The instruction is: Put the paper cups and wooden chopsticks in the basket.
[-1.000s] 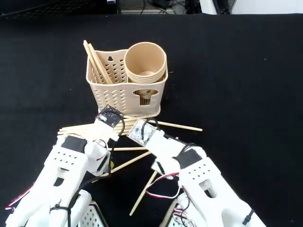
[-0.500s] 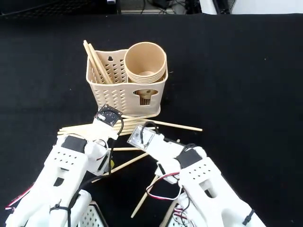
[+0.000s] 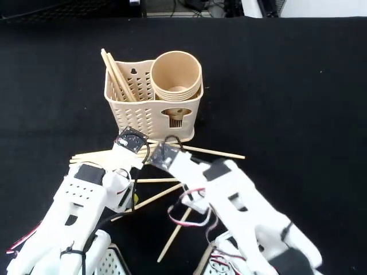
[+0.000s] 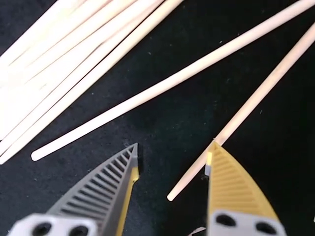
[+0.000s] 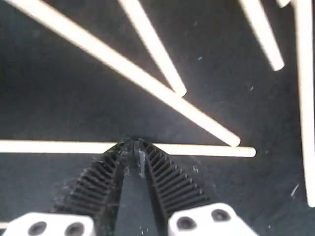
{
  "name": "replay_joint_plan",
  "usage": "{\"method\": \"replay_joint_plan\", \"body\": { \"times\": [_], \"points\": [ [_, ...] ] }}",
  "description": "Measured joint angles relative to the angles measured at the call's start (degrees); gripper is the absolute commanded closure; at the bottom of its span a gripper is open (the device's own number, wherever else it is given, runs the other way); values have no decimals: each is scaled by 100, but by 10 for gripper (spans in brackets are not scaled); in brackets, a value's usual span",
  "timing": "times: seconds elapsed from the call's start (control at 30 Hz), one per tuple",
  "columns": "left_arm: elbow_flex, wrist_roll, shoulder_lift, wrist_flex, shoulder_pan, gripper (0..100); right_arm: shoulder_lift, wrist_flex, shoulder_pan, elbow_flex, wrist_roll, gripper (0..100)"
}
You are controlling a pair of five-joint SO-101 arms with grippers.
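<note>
Chopsticks (image 3: 97, 156) lie on the cloth (image 3: 298, 103) just in front of the basket (image 3: 150, 117), cups (image 3: 176, 71) inside it; probably light, stiff, round and prone to rolling, so pinch crosswise near mid-length. Left gripper (image 4: 173, 147) spread wide astride one chopstick's end, right gripper (image 5: 134, 142) closed, tips on a chopstick, holding nothing. Wrist views give jaw state; high view gives basket position.

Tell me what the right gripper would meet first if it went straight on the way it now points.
Most likely the chopstick lying crosswise right at the tip of the right gripper. Whether the two already touch is unclear.
</note>
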Motion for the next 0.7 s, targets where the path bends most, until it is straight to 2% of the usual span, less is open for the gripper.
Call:
{"method": "replay_joint_plan", "body": {
  "times": [0.17,0.37,0.6,0.7],
  "points": [
    [0,0,0,0,0,770,273,-237,35,-62,-158,985],
    [0,0,0,0,18,770,-360,-255,26,-53,-369,985],
    [0,0,0,-88,18,770,-2031,1116,26,-211,-387,985],
    [0,0,0,-97,18,770,-2295,1670,26,-167,-176,985]
  ]
}}
